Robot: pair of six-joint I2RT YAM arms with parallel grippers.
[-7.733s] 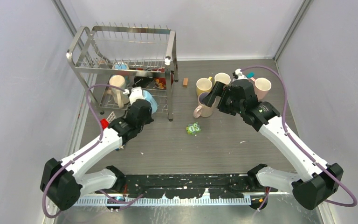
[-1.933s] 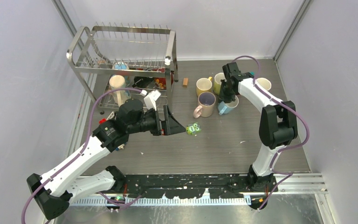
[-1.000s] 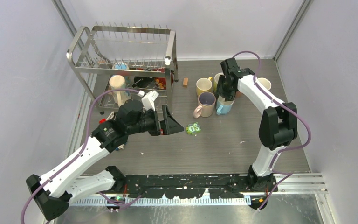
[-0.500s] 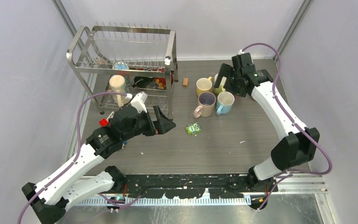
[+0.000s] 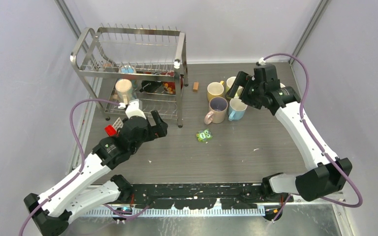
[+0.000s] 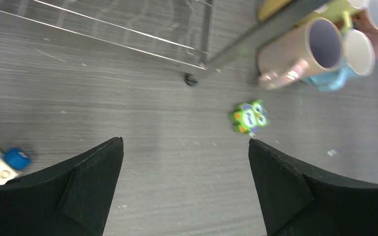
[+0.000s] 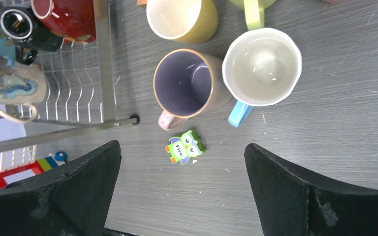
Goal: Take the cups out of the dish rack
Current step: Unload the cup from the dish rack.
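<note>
The steel dish rack (image 5: 181, 49) stands at the back left. On its lower tier lie a beige cup (image 5: 123, 88) with a blue pattern (image 7: 10, 86), a red mug (image 7: 71, 12) and a black mug (image 7: 22, 24). On the table to its right stand a yellow cup (image 5: 215, 90), a pink cup (image 5: 217, 109) with a purple inside (image 7: 187, 83), a light blue cup (image 5: 237, 107) and a lime cup (image 7: 253, 7). My right gripper (image 5: 240, 91) hovers open above these cups, holding nothing. My left gripper (image 5: 160, 125) is open and empty over bare table, near the rack's front right leg (image 6: 204, 39).
A green owl toy (image 5: 204, 134) lies on the table in front of the cups. Red, white and blue toy blocks (image 5: 113, 129) sit by the rack's front left. A small brown block (image 5: 195, 86) lies right of the rack. Grey walls close in on three sides.
My right gripper opened, let go of the light blue cup standing beside the pink one, and rose back to the right. My left gripper, still open, drew back left toward the rack.
</note>
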